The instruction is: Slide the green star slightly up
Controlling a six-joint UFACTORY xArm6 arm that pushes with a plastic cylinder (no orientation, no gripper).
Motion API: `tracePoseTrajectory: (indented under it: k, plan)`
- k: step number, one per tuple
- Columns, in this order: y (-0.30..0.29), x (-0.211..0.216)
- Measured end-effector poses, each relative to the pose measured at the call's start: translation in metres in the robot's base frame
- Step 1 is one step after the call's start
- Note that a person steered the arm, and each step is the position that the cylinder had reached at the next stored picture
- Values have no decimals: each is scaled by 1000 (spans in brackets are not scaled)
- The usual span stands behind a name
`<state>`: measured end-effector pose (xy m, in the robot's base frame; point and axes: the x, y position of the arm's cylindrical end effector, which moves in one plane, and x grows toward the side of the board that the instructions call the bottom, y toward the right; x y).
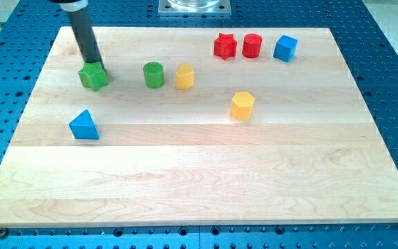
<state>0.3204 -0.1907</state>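
The green star (94,77) lies near the wooden board's upper left. My tip (92,63) is at the star's top edge, touching it or just behind it; the dark rod rises from there toward the view's top left. A green cylinder (153,75) stands to the star's right, with a yellow block (184,76) beside it.
A blue triangle (84,125) lies below the star. A red star (224,46), a red cylinder (252,45) and a blue cube (285,48) sit along the top right. A yellow hexagon block (242,105) is near the middle. The board's top edge (130,29) runs behind the rod.
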Motion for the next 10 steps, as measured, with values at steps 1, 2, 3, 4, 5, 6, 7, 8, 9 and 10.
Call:
tracePoseTrajectory:
  k: [1, 2, 3, 4, 5, 6, 7, 8, 9, 10]
  plan:
    - [-55, 7]
    - [-60, 23]
    - [-30, 26]
    - [-12, 26]
    - [-26, 63]
    - [2, 64]
    - [13, 63]
    - [13, 62]
    - [38, 76]
    - [107, 145]
